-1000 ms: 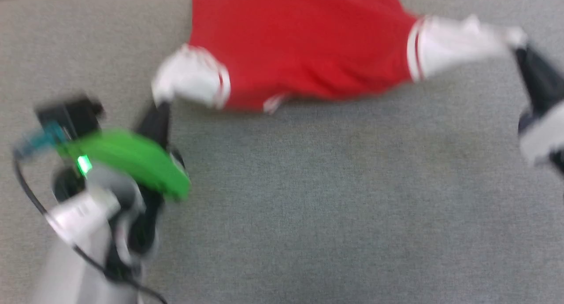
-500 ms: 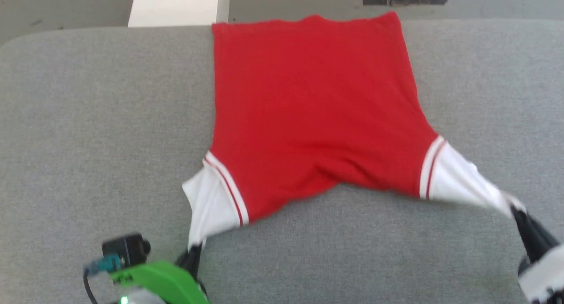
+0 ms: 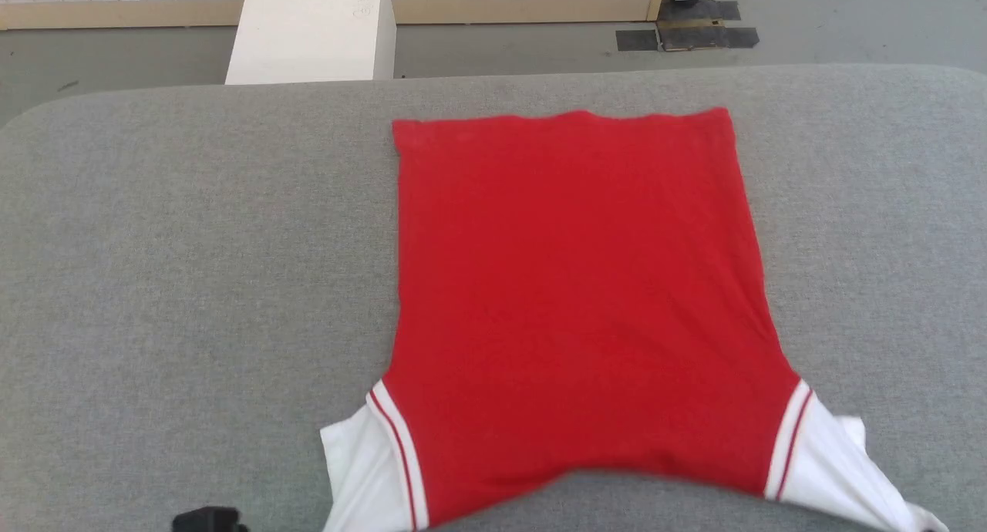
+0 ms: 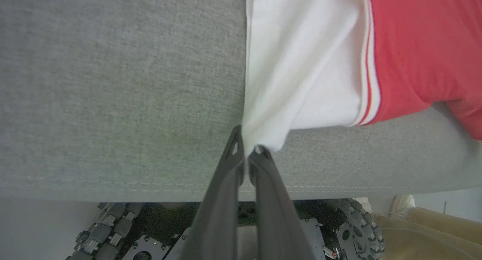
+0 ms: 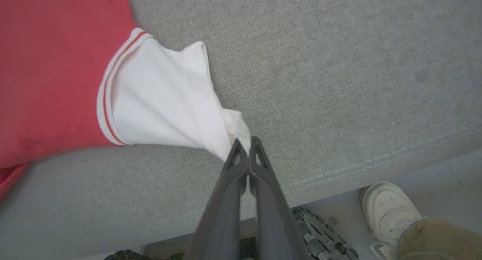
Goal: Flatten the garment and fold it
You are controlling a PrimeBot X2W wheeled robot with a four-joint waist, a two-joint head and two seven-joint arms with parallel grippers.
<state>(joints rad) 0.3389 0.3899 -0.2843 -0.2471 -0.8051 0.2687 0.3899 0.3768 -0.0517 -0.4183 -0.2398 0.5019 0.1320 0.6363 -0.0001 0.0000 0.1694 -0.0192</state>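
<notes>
The garment (image 3: 578, 285) lies spread on the table (image 3: 193, 247). Left gripper (image 4: 246, 154) is closed on one sleeve (image 4: 301, 64), right gripper (image 5: 244, 143) on the other.

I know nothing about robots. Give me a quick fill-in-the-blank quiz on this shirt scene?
The garment has a ____ body.
It lies on a ____ table.
The left gripper is shut on a ____ sleeve.
The right gripper is shut on the other ____.
Missing words: red, grey, white, sleeve.
</notes>
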